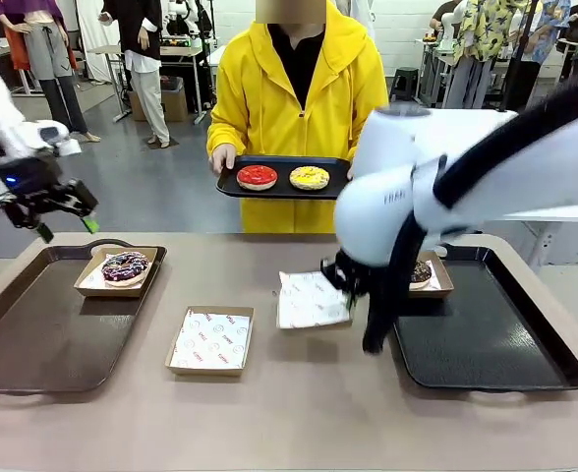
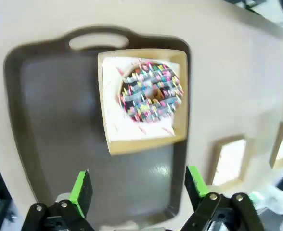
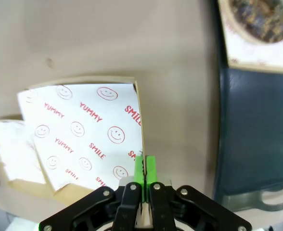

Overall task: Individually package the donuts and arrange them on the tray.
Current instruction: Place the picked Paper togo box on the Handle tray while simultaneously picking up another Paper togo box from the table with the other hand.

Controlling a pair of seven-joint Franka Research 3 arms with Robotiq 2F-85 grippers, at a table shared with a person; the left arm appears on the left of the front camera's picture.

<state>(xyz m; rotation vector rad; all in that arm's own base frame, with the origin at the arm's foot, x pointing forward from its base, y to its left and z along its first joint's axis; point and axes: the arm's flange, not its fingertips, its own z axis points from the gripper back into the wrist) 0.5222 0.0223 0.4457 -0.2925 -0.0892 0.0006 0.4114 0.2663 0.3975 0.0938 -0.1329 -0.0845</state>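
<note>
FRONT VIEW
- left jaws: in the air above the far-left corner of the brown tray (image 1: 43,334); green pads (image 1: 90,224) apart, nothing between them
- purple-pink donut (image 1: 125,266): in the purple donut's box (image 1: 92,286), at the far end of the brown tray
- empty box (image 1: 210,341): printed paper liner, on the surface (image 1: 299,423) just right of the brown tray
- right arm (image 1: 397,197): reaches across the middle, wrist down at the right side of the paper-lined box (image 1: 309,300); right jaws closed on its side wall
- chocolate donut (image 1: 422,271): in the chocolate donut's box (image 1: 439,285), far-left corner of the black tray (image 1: 486,334), partly covered by the right arm
- person (image 1: 299,88): yellow coat, far side, holds a serving tray (image 1: 281,192)
- red donut (image 1: 257,177), yellow donut (image 1: 310,178): side by side on the serving tray, unboxed

LEFT WRIST VIEW
- left jaws: wide apart, empty, hanging over the brown tray (image 2: 50,120)
- purple-pink donut (image 2: 151,91): blurred, sprinkles visible, in the purple donut's box (image 2: 132,144) at the tray's handle end
- empty box (image 2: 230,162): on the surface beside the tray
- paper-lined box (image 2: 282,144): at the picture's right edge, cut off

RIGHT WRIST VIEW
- right jaws: together, green pads (image 3: 150,168) pinched on the side wall of the paper-lined box (image 3: 83,130)
- liner print: red YUMMY, SMILE, smiley faces
- chocolate donut (image 3: 259,17): in the chocolate donut's box (image 3: 242,50), corner of the black tray (image 3: 257,125), well apart from the jaws
- surface (image 3: 108,38): bare tan above the box
</note>
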